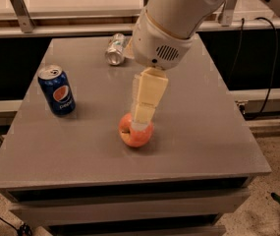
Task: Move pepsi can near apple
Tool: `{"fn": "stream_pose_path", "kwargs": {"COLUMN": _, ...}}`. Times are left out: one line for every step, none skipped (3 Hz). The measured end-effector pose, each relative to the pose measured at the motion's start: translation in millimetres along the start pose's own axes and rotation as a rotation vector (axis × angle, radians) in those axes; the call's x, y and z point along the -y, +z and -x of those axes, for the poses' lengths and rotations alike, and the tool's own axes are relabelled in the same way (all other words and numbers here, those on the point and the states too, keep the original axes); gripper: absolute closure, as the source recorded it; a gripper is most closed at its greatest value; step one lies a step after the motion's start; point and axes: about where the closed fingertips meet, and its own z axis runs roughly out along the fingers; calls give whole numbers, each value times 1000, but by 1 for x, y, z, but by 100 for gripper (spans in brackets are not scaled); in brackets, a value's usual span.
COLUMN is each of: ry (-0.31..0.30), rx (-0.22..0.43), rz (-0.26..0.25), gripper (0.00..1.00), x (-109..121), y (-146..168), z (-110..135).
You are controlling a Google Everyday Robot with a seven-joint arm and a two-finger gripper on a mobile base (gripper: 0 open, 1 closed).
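You have a silver can [116, 49] on its side near the grey table's [203, 132] far edge. A black cable [275, 58] hangs beyond it.
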Motion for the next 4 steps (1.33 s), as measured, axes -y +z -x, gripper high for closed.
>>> {"fn": "stream_pose_path", "kwargs": {"ry": 1, "rx": 88, "rz": -50, "gripper": 0, "x": 29, "y": 2, "z": -1}}
{"fn": "stream_pose_path", "kwargs": {"ry": 29, "rx": 189, "rz": -113, "gripper": 0, "x": 79, "y": 16, "z": 0}}
{"fn": "stream_pose_path", "kwargs": {"ry": 67, "rx": 272, "rz": -149, "gripper": 0, "x": 117, "y": 37, "z": 9}}
{"fn": "stream_pose_path", "kwargs": {"ry": 71, "rx": 279, "rz": -154, "gripper": 0, "x": 122, "y": 40, "z": 9}}
